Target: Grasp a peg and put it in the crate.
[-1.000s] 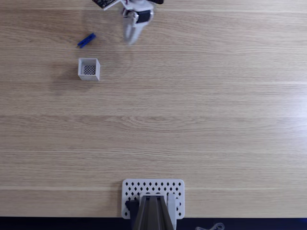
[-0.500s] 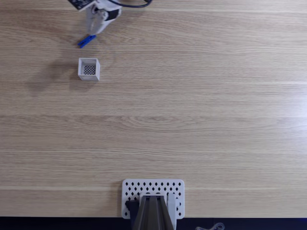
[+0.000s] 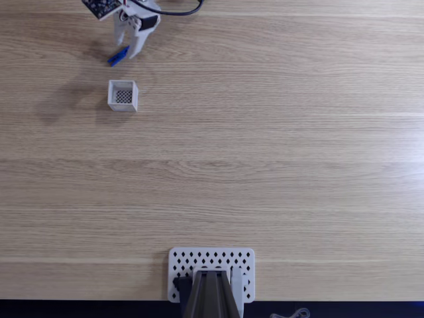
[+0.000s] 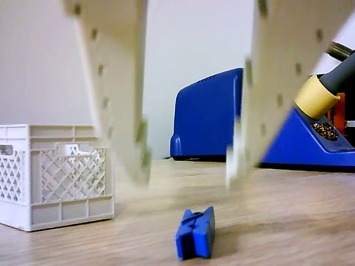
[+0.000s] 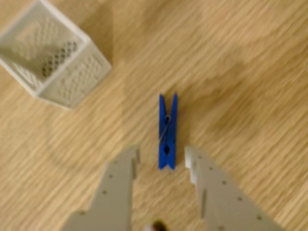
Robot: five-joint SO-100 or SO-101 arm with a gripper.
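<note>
My end effector is partly open, gripping nothing — the peg lies flat on the counter between my fingertips, crate just beside.

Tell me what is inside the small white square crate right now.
Nothing lies in the small white open-top crate: its dark mesh bottom shows bare in the fixed view. The tiny blue clothes-peg lies on the wooden table beside it, between the open gripper fingers. In the wrist view part of its floor is hidden.
</note>
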